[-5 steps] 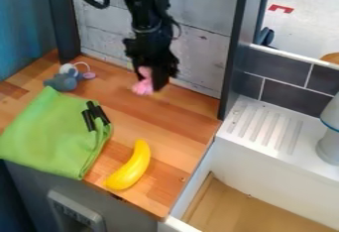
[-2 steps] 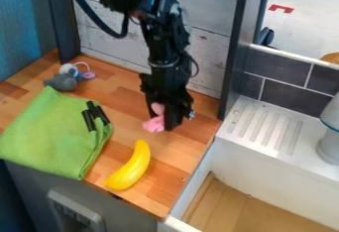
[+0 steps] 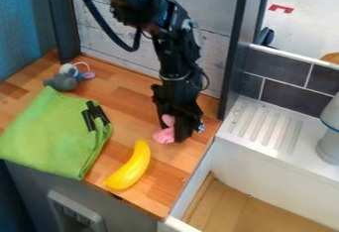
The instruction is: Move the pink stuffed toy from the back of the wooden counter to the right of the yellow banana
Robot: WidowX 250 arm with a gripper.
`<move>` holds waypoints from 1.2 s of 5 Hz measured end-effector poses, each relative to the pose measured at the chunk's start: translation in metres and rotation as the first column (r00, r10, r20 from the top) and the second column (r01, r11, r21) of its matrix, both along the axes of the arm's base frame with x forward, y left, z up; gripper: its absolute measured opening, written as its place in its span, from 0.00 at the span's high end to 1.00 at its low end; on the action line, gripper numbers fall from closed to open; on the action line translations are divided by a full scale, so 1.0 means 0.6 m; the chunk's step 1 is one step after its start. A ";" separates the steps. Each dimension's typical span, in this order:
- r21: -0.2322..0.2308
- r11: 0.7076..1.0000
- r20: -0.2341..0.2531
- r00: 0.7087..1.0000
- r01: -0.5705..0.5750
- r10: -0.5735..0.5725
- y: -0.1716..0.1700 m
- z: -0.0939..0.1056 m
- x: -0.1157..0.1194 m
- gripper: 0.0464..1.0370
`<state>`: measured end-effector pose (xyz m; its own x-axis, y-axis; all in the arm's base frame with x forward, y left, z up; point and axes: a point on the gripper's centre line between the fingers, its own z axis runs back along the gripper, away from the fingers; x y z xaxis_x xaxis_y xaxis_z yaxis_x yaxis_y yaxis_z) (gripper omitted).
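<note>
The black gripper (image 3: 173, 136) hangs down at the right part of the wooden counter, shut on a small pink toy (image 3: 165, 135). The toy sticks out at the left and below the gripper's tips, low over the wood; whether it touches the counter I cannot tell. In front and to the left of it lies a yellow banana (image 3: 130, 167). A folded green cloth (image 3: 53, 136) with black clips (image 3: 95, 115) on it covers the counter's left front.
A grey plush toy (image 3: 62, 81) with a ring lies at the back left of the wooden counter (image 3: 126, 97). On the right are a white sink edge with a ribbed drainer (image 3: 266, 128) and a grey-white object (image 3: 329, 144). A dark post rises behind the counter's right corner.
The gripper has moved forward and to the right, toward the counter's right edge, carrying the pink toy. The banana, cloth and plush toy have kept their places.
</note>
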<state>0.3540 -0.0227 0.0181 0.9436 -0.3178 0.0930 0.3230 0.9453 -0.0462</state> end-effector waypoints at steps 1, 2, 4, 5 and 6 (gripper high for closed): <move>-0.007 1.000 0.021 0.999 0.024 -0.024 -0.013 -0.019 0.003 0.56; -0.012 0.999 0.012 0.999 0.046 -0.046 -0.016 -0.023 0.004 0.48; -0.072 0.997 0.135 0.990 0.034 -0.024 -0.023 0.028 0.003 0.03; -0.097 0.995 0.278 0.959 -0.025 0.051 0.015 0.090 0.005 0.03; -0.034 0.993 0.371 0.921 -0.112 0.117 0.087 0.133 0.001 0.03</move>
<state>0.3545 0.0296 0.0982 0.8702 -0.2064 0.4474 0.2083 0.9770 0.0454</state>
